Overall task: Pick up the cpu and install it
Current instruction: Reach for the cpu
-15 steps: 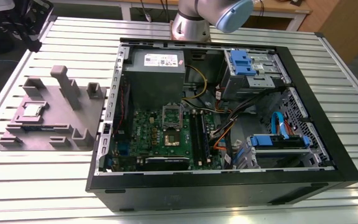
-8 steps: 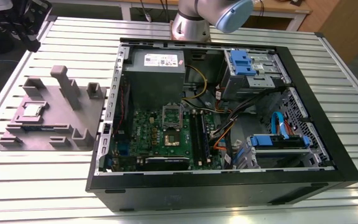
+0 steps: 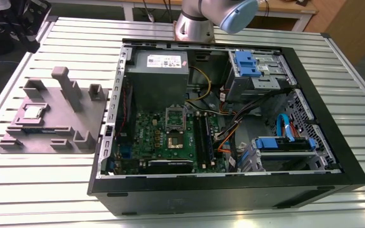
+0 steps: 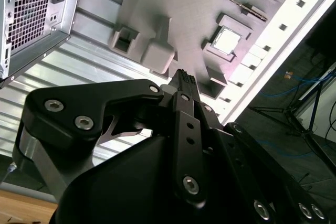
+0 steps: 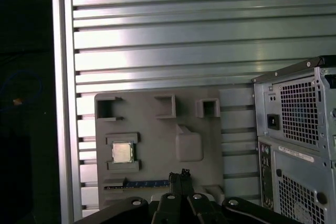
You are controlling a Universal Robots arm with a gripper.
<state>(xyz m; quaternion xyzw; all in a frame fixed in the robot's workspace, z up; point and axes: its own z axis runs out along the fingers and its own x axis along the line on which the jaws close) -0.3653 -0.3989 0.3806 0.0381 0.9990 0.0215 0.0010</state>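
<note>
The cpu (image 3: 32, 112) is a small silvery square chip lying in a recess of the grey moulded tray (image 3: 74, 118), on the exterior view's left beside the open computer case. In both wrist views my gripper (image 5: 179, 174) hangs well above the tray, its black fingers (image 4: 184, 80) shut together with nothing between them. The cpu (image 5: 122, 152) (image 4: 226, 40) lies off to one side of the fingertips, apart from them. The motherboard's socket (image 3: 174, 140) sits in the middle of the green board inside the case.
The open black case (image 3: 233, 190) holds a grey power supply (image 3: 160, 71), blue drive brackets (image 3: 252, 64) and loose cables (image 3: 233, 128). Upright posts (image 3: 65, 83) rise from the tray. The case's rear panel (image 5: 299, 129) stands close beside the tray. The slatted table's edge (image 5: 63, 103) borders the tray.
</note>
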